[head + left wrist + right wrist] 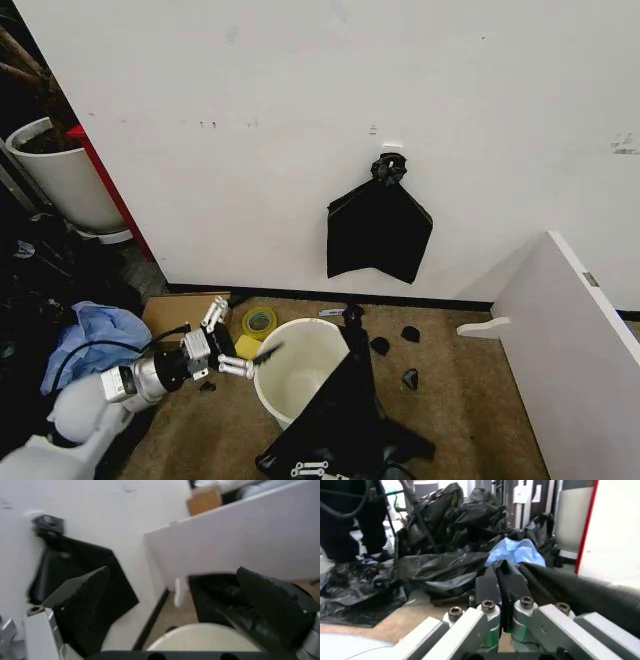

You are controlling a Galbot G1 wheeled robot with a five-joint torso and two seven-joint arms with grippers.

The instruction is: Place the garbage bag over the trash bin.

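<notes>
Draping down the near side of the trash bin (pixel 300 365), the garbage bag (pixel 335 415) is pinched by the closed right end effector (pixel 501 578). The bin stands on the floor near the wall. The left end effector (pixel 238 352) is spread open at the bin's left rim, with one finger (pixel 266 353) reaching over it.
</notes>
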